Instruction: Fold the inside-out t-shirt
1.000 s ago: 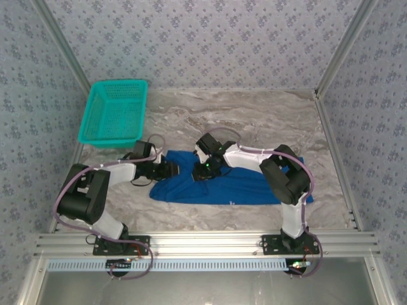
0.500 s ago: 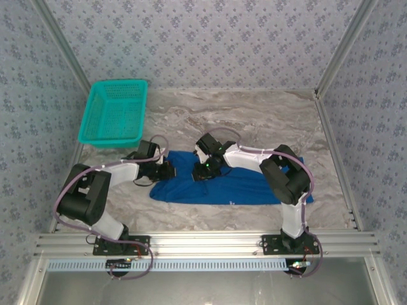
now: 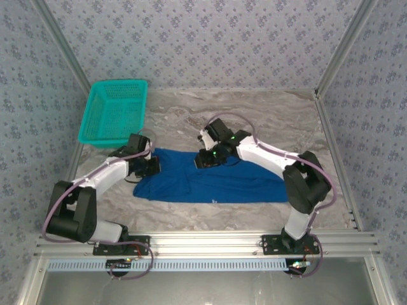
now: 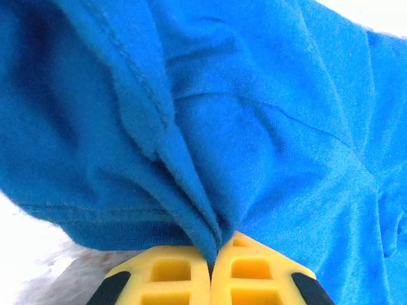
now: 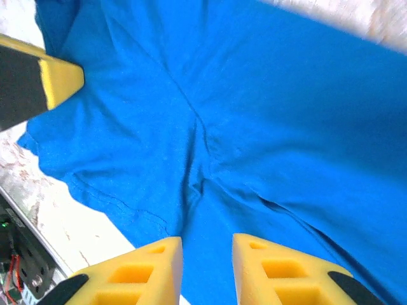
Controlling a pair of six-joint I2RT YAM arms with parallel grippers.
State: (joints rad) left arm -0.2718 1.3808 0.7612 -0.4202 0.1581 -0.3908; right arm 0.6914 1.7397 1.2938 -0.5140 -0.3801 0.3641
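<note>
Now the shirt (image 3: 210, 183) lies spread across the table (image 3: 273, 121), from the 9 o'clock side toward 3 o'clock. At its 9 o'clock end the left gripper (image 4: 212, 265) is clamped tight on a bunched fold of cloth. At its 12 o'clock edge the right gripper (image 5: 206, 254) stands narrowly parted, a crease running between its fingers; whether it grips, I cannot tell. A basket (image 3: 114, 113) sits at 10 o'clock, apart from the shirt.
</note>
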